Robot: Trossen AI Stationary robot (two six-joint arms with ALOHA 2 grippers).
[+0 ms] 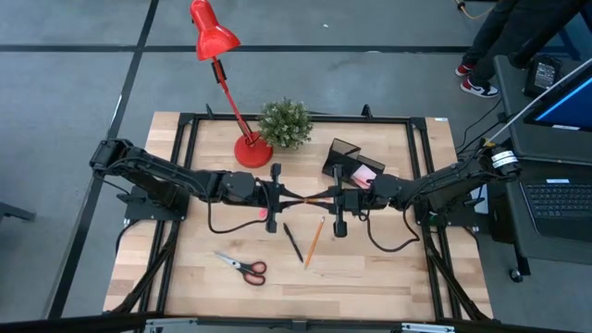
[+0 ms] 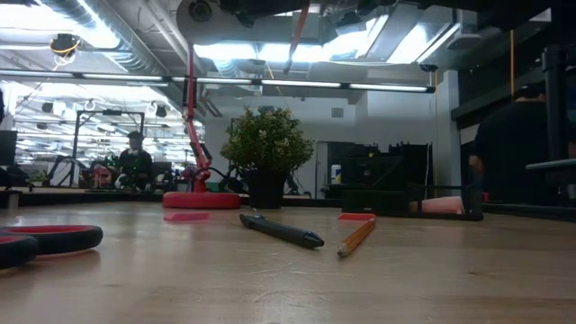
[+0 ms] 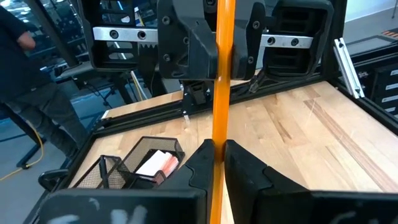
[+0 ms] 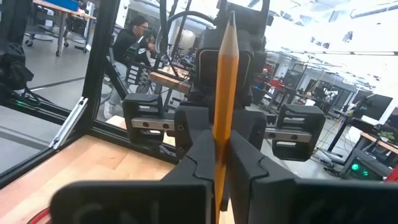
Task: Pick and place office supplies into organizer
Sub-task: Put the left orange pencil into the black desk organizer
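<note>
Both arms meet over the middle of the surface (image 1: pixel 370 277), and one orange pencil (image 1: pixel 313 196) spans the gap between them, so the step in hand looks like a handover in mid-air. To do it well, one side should keep its pinch firm until the other is sure of its own, and only then let go; which arm is to carry on I cannot tell, though the organizer (image 1: pixel 350 163) sits just behind the right gripper (image 1: pixel 339 200), making that arm the natural carrier. The pull-away should run along the pencil's length to avoid levering it. In the left wrist view the pencil runs straight up out of the left gripper (image 3: pixel 214 152), clenched between its jaws, toward the opposite gripper; the right wrist view shows the same pencil (image 4: pixel 225 93), tip forward, clamped between that arm's jaws. The organizer already holds a pink pad (image 1: pixel 364 174). A second pencil (image 1: pixel 314 242), a black pen (image 1: pixel 293 242) and the scissors (image 1: pixel 243 266) lie loose on the surface, nearer the front edge.
</note>
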